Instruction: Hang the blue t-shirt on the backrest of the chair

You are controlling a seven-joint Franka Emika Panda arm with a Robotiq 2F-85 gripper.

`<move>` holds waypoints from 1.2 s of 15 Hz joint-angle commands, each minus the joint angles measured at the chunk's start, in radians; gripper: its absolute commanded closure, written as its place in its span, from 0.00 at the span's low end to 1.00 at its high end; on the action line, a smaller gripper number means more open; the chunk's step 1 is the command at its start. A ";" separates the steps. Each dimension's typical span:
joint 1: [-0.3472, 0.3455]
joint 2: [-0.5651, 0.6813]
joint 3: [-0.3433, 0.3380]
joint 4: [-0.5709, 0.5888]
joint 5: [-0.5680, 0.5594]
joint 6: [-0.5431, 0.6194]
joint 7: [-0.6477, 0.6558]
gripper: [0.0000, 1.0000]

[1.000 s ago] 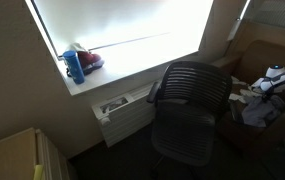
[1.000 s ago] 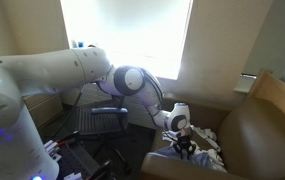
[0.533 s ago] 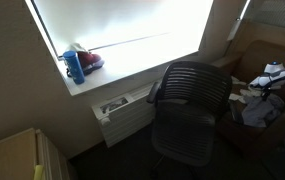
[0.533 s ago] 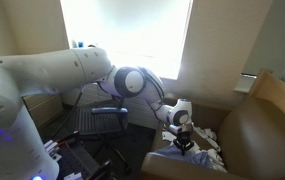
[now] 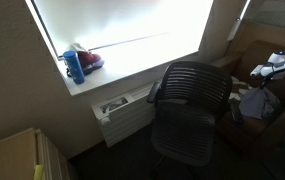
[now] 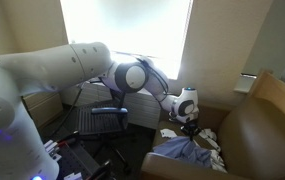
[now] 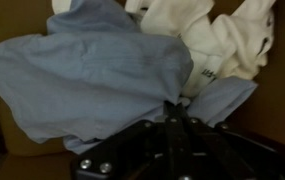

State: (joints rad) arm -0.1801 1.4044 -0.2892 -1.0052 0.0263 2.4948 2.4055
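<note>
In an exterior view, right of the chair point(image 5: 190, 100) the t-shirt point(image 5: 257, 103) hangs from the gripper point(image 5: 265, 78) over an armchair point(image 5: 250, 55), behind the chair stands a radiator point(image 5: 122, 110), and left of the chair a bottle point(image 5: 74, 67) stands on the windowsill point(image 5: 122, 72).

The end effector point(image 5: 266, 79) holds blue t-shirt point(image 5: 257, 104) near chair point(image 5: 192, 97).

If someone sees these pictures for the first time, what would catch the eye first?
First comes the big white robot arm, which fills the near side of an exterior view, with the very bright window behind it. Next is the blue t-shirt, hanging bunched from the shut gripper above a brown armchair, with white cloth beside it. The black mesh chair stands below the window, its backrest bare.
</note>
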 commanded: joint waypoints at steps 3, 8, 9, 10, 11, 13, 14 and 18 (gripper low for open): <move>0.018 -0.265 0.009 -0.295 -0.011 0.369 -0.139 1.00; -0.031 -0.455 0.110 -0.493 -0.025 0.753 -0.256 1.00; -0.064 -0.499 0.170 -0.536 -0.047 0.818 -0.294 1.00; -0.086 -0.540 0.228 -0.574 0.015 0.848 -0.410 1.00; -0.117 -0.583 0.284 -0.615 0.010 0.863 -0.453 1.00; -0.176 -0.677 0.383 -0.701 0.024 0.839 -0.552 1.00; -0.112 -0.543 0.304 -0.541 0.102 0.831 -0.546 0.99; -0.147 -0.646 0.372 -0.647 0.103 0.830 -0.605 0.99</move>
State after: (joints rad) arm -0.3322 0.7588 0.0704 -1.6538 0.0369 3.3256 1.8899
